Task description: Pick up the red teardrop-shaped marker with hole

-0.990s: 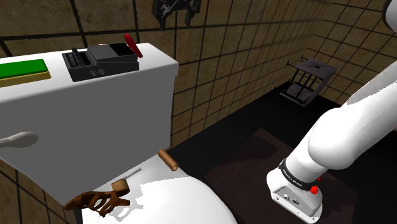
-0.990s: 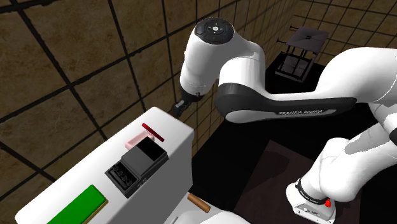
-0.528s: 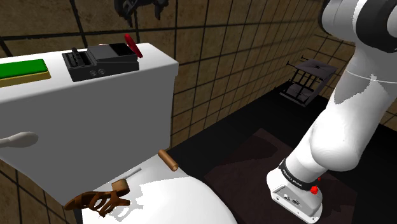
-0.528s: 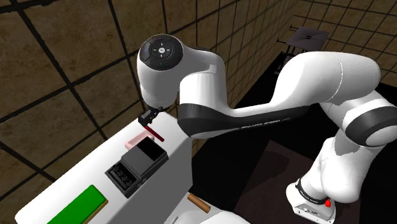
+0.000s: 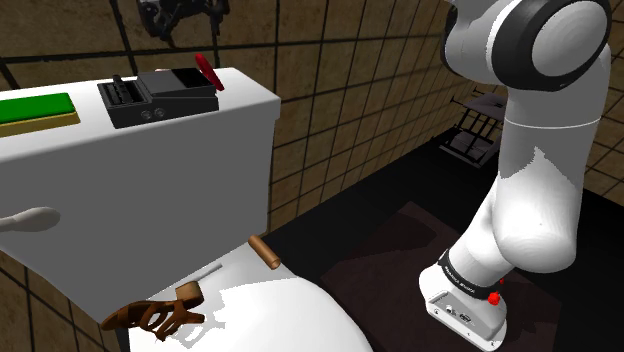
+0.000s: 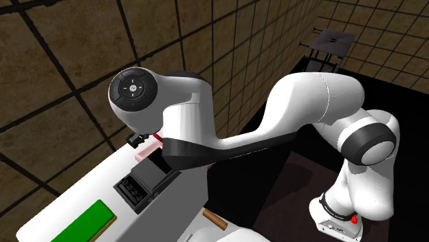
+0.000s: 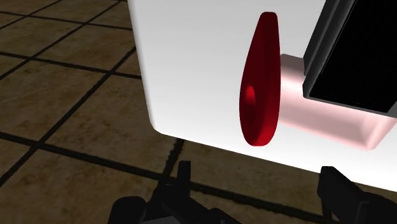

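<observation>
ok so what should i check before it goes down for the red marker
1. Fingers open: ok, the gripper has them apart.
2. Aim: ok, the red marker sits centred between them.
3. Nothing held: ok.
4. Room on both sides: not ok, the pink block looks pressed against it, with the black box just beyond.
5. Marker flat or leaning on the white top: cannot tell.

The marker (image 7: 261, 83) is a glossy deep red, the block (image 7: 331, 118) beside it pale pink, and the tank (image 5: 150, 170) under them plain white, with a black box (image 5: 160, 95) and a bright green pad (image 5: 35, 107) on it. The wall (image 5: 350, 90) is brown tile crossed by a grid of dark lines. The arm (image 5: 530, 170) is white with dark joints, the gripper (image 7: 257, 175) all black, and the button (image 5: 494, 298) on its base red.
</observation>
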